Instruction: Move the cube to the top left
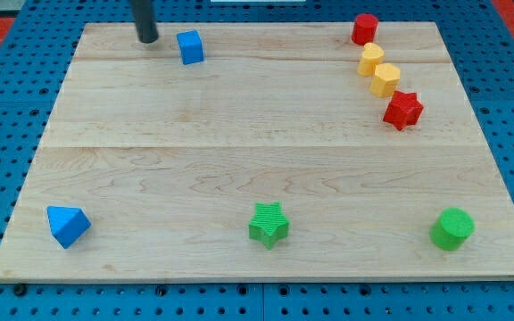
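Blue cube (pixel 190 46): small, rigid, probably light, slides easily on the wooden surface (pixel 239 143). Push its right face. My tip (pixel 148 39) sits just left; no gripper fitted.

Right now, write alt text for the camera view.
My tip sits just left of the blue cube near the board's top left. Red and yellow blocks cluster at top right; a blue block, green star and green cylinder line the bottom.

My tip (pixel 148 38) left of blue cube (pixel 190 46)
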`<state>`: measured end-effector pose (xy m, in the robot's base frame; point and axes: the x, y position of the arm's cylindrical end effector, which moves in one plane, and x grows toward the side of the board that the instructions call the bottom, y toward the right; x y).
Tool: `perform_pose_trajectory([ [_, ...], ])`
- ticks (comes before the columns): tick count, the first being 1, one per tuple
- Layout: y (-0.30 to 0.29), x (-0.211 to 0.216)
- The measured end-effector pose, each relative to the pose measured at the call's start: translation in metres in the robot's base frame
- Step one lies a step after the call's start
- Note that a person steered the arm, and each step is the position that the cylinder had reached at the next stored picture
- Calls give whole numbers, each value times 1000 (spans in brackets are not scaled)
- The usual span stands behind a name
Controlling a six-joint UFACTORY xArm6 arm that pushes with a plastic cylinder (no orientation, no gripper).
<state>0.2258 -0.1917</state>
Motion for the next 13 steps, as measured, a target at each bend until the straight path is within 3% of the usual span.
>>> perform_pose_trajectory([
  [1,12,-12],
  [3,104,-26],
  [6,111,5],
  [10,36,93],
  [11,7,96],
  [13,-10,58],
])
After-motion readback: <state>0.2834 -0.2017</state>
